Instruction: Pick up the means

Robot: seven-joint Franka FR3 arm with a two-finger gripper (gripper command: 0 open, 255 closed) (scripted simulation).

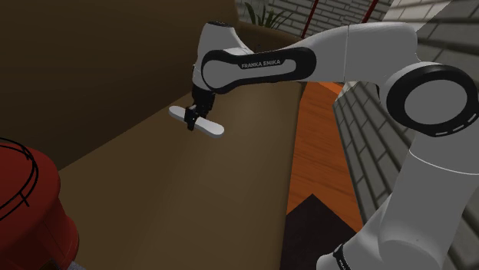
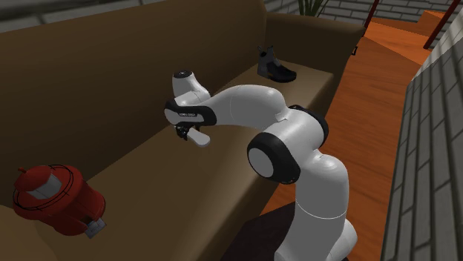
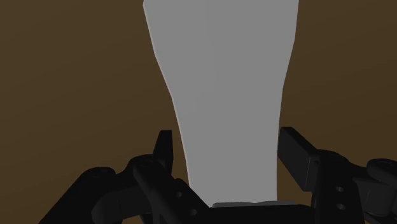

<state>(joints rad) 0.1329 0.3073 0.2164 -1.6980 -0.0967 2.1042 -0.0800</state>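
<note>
Pincer (image 3: 227, 135) straddling the white piece (image 3: 222, 70) at its narrow middle, on the sofa (image 1: 176, 199) seat near the backrest. Fingers stand slightly apart, with a thin gap on one side. Judged risk: an off-centre closure could spin or tip the piece free. The sofa is brown; beside it are an orange floor (image 1: 315, 146) and a grey brick wall (image 2: 430, 148).

white franka arm (image 1: 338, 57) reaches up & left in shoulder view, elbow bent, forearm level, wrist turned down; black gripper (image 1: 191, 123) points downward, fingers (image 3: 298, 156) parted.
</note>
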